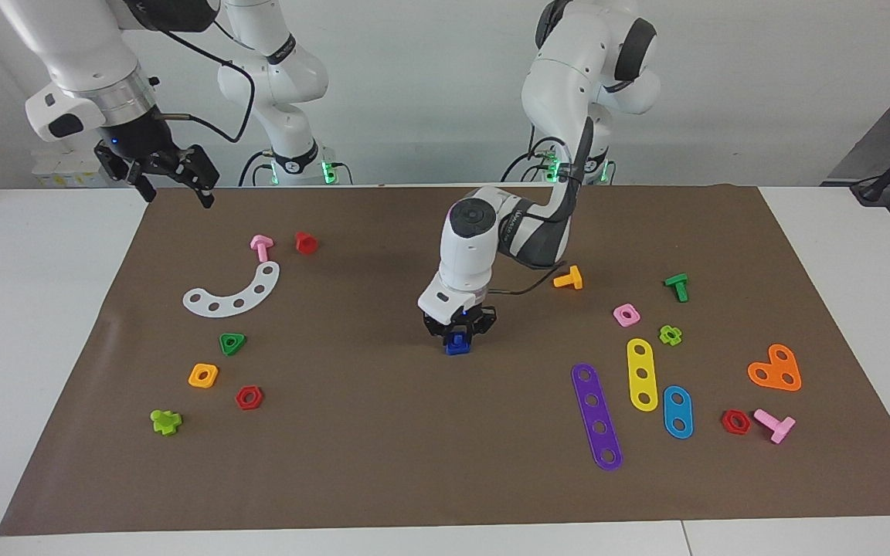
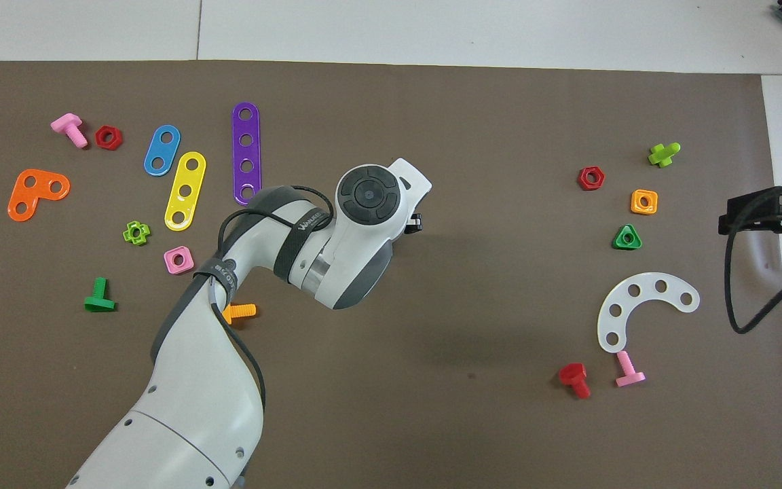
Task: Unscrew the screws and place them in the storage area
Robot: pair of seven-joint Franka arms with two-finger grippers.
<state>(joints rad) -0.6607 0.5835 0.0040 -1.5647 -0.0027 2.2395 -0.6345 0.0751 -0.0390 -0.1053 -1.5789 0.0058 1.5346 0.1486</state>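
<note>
The blue screw (image 1: pixel 457 347) stands on the brown mat (image 1: pixel 383 432) near its middle. My left gripper (image 1: pixel 457 333) points straight down and is shut on the screw's upper part, whose blue base rests on the mat. In the overhead view the left wrist (image 2: pixel 366 197) hides both screw and fingertips. The storage area (image 1: pixel 213 340) is the stretch of mat around the white curved strip (image 1: pixel 232 293) at the right arm's end. My right gripper (image 1: pixel 173 179) hangs open in the air over the mat's edge there, holding nothing.
Around the white strip lie a pink bolt (image 1: pixel 261 246), a red bolt (image 1: pixel 305 242), a green triangular nut (image 1: pixel 232 344) and an orange nut (image 1: pixel 203 375). Toward the left arm's end lie purple (image 1: pixel 596 417), yellow (image 1: pixel 642 374) and blue (image 1: pixel 677 411) strips and an orange bolt (image 1: pixel 568 278).
</note>
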